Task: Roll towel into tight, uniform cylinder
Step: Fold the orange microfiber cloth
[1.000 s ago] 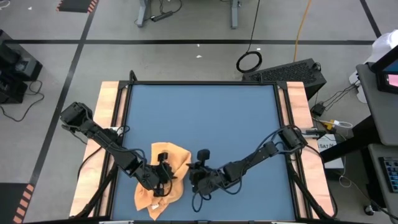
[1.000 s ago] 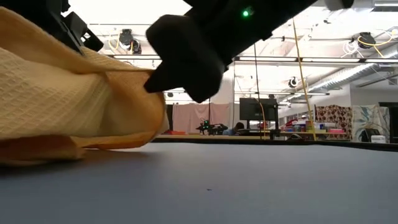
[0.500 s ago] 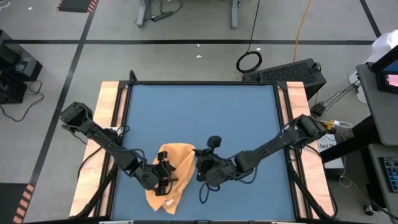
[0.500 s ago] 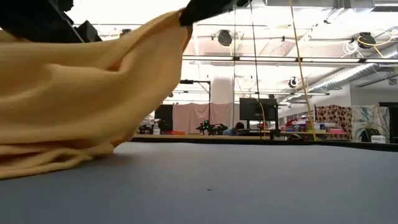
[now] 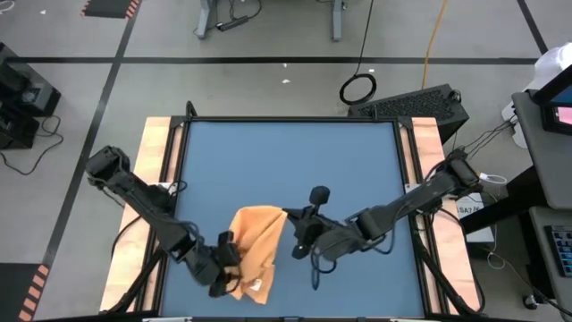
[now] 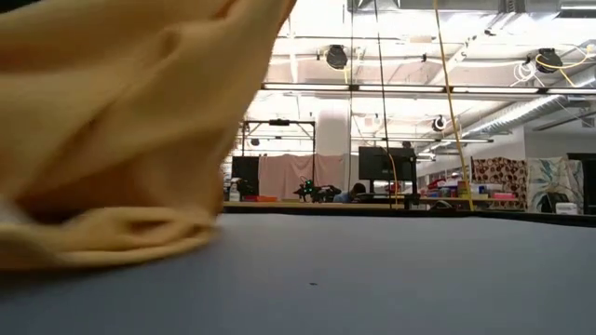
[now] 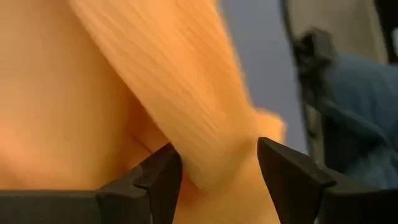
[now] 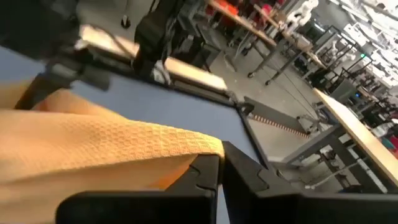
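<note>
Since earlier, right tool has lifted the towel well up and a little rightward, clamped on its corner; left tool, fingers apart, straddles the near-left fold held above the worktop.

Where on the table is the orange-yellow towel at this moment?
In the high view the towel hangs over the front part of the table, left of centre, between the open left gripper and the shut right gripper, which pinches its corner.

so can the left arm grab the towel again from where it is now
Probably yes. The left gripper sits right at the towel near the table's front edge, jaws open with a fold of cloth between its fingers. Nothing blocks it; the right gripper is pinching the far corner.
</note>
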